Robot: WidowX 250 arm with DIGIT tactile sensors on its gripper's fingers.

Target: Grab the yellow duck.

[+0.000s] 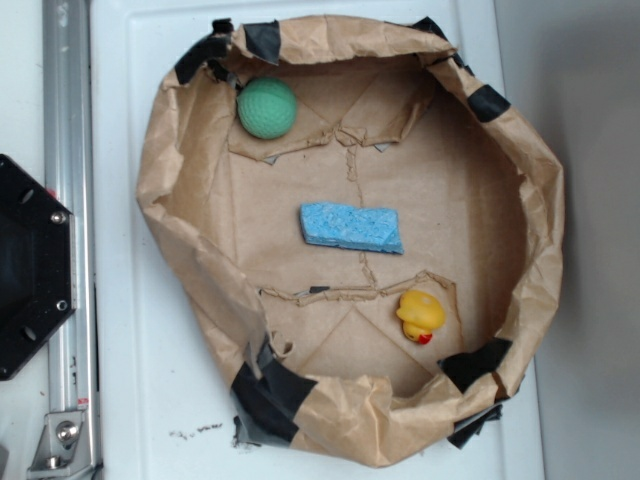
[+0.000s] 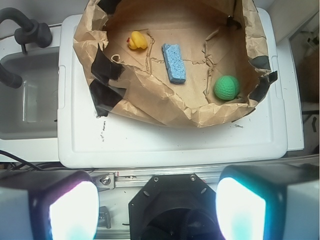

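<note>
Claw (image 2: 157,210) wide open, empty; you should pinch the yellow duck (image 1: 420,315), likely light, squashy, slippery, across its rounded body.

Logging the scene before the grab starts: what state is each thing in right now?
yellow duck: free, ungrasped, on the paper floor.
green ball: resting at the far end from the duck.
blue sponge: lying flat between them, touching neither.
paper bag: open, crumpled walls, taped rim.
tool: open, empty, outside the bag.
</note>
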